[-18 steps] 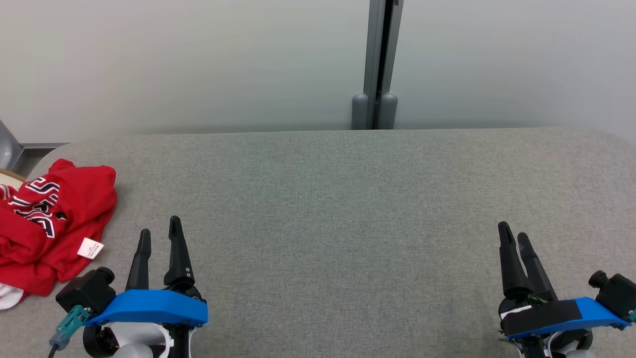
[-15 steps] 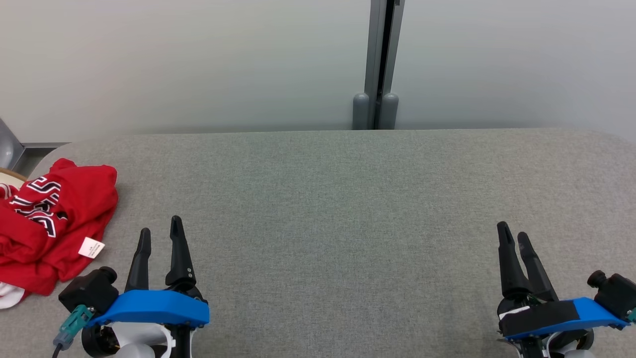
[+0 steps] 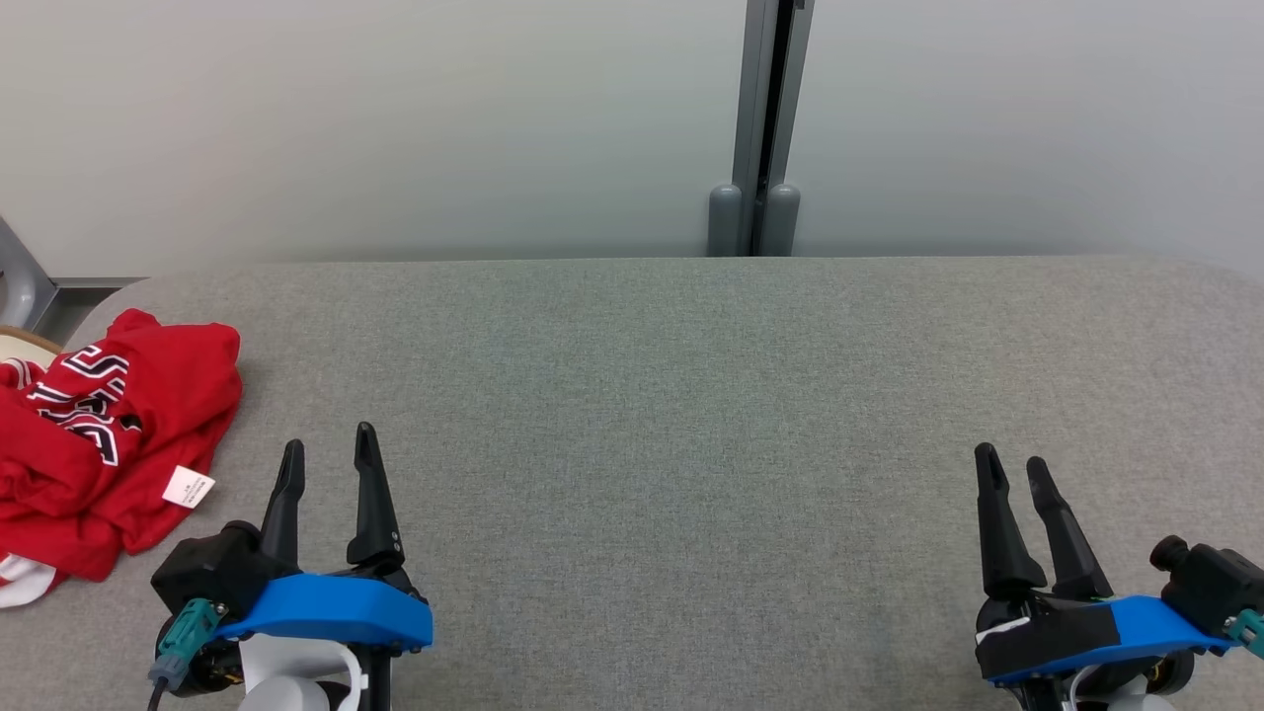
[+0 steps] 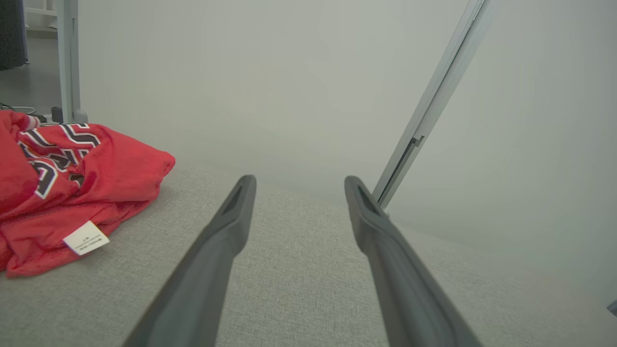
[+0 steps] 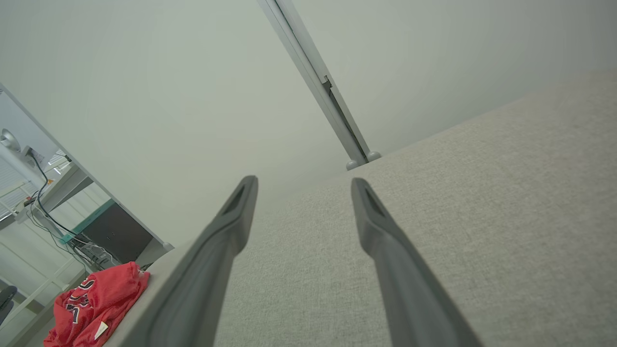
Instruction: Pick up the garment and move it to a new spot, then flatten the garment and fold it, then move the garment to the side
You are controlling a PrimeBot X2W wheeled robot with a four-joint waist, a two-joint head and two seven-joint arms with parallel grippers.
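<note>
You've got the left gripper point(image 3: 329, 441) spread wide and empty near the crumpled red garment point(image 3: 118, 425) at the left edge of the table point(image 3: 642, 395), your right gripper point(image 3: 1010, 459) equally wide, empty, well apart.

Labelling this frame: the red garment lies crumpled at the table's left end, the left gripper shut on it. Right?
No: the head view shows the left gripper open, apart from the red garment, which lies crumpled at the left end of the table.

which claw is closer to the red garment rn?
Left. The left claw sits just right of the red garment, not touching; the right claw is far across to the right.
</note>
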